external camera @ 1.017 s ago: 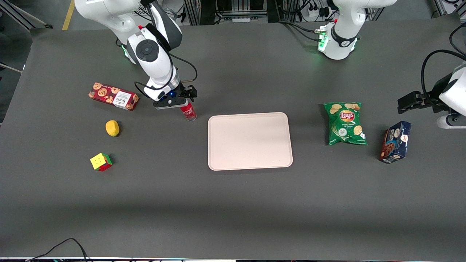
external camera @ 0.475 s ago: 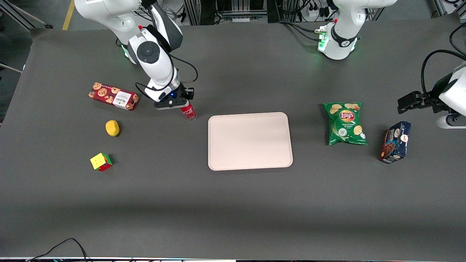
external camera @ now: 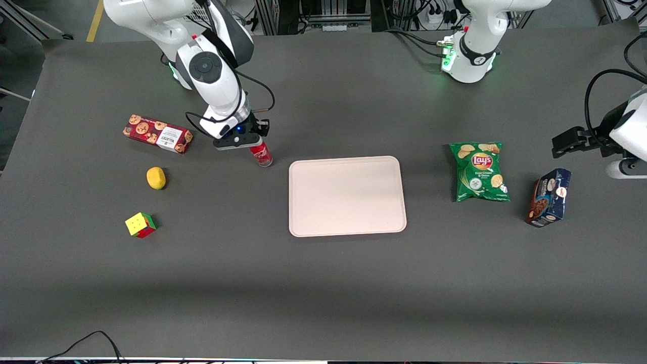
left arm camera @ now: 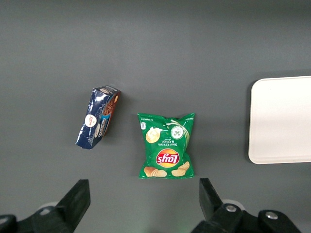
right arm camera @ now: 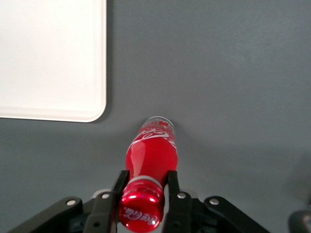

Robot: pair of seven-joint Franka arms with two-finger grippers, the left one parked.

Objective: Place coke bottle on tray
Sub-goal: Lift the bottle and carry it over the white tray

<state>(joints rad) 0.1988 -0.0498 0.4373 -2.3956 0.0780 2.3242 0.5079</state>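
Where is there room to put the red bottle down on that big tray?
The whole tray is bare, so anywhere on it works. The gripper is shut on the coke bottle beside the tray. It gets crowded toward the cookie box and lemon.

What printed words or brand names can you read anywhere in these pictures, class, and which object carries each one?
"Lay's": green chip bag, toward the parked arm's end of the table.
"Coca-Cola" script: coke bottle, its neck between the fingers of the gripper, near the tray.
White label on the red cookie box: too small to read.
Dark blue cookie box: print too small to read.
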